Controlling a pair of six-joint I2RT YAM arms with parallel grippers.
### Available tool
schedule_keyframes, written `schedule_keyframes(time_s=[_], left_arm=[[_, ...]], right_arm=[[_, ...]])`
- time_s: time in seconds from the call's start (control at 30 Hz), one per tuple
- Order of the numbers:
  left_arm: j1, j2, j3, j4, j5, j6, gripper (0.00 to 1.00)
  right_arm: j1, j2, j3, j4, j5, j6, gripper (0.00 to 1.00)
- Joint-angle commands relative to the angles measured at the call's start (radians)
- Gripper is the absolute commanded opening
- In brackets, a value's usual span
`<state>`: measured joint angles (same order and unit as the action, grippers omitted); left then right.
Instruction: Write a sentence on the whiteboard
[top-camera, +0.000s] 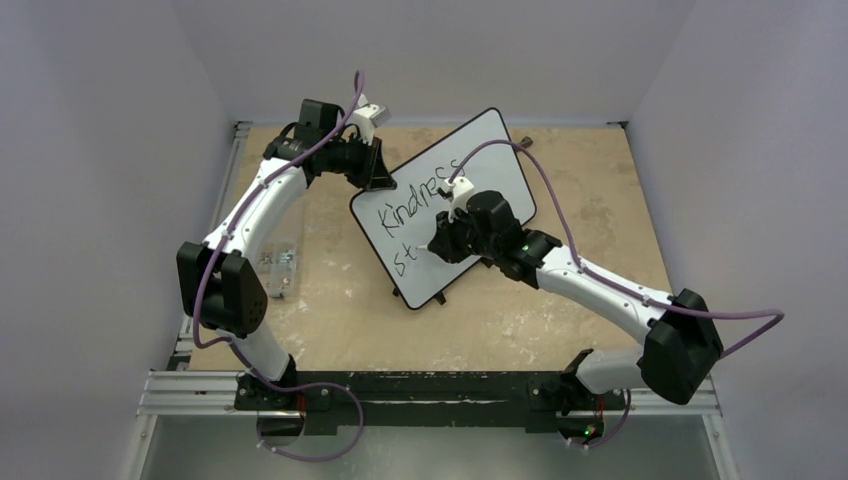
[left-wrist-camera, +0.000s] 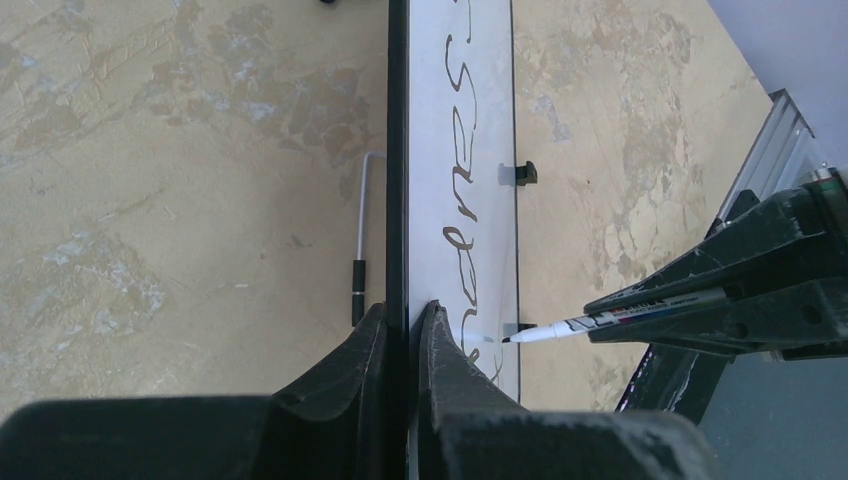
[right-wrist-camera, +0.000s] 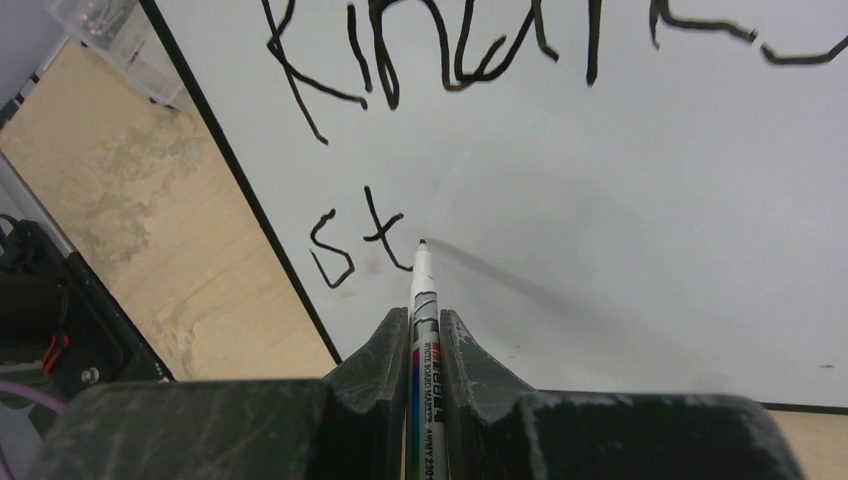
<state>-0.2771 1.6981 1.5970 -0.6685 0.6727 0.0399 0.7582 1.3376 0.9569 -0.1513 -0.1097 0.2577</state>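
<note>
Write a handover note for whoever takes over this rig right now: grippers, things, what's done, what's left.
The left gripper is shut on the edge of the whiteboard, bracing it.
The right gripper is shut on the marker, its tip at the board just right of "st".
Done: the sentence reads "Kindness" on the top line, with "st" below.
Left: finish the second-line word, then any remaining words.
</note>
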Motion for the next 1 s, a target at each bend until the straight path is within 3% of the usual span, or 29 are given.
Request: schedule_keyframes(time_s=[0.0, 0.53, 0.97], left_arm=[[-0.012, -0.005, -0.013, -0.071, -0.160, 0.125, 0.00], [-0.013, -0.006, -0.013, -0.072, -0.162, 0.126, 0.00], [-0.012, -0.004, -0.012, -0.074, -0.163, 0.127, 0.00]], right_arm=[[-0.002, -0.001, 0.083, -0.001, 0.036, -0.026, 0.00], [-0.019, -0.019, 0.064, 0.002, 0.079, -0.020, 0.00], [-0.025, 0.038, 0.092, 0.033, 0.004, -0.027, 0.00]])
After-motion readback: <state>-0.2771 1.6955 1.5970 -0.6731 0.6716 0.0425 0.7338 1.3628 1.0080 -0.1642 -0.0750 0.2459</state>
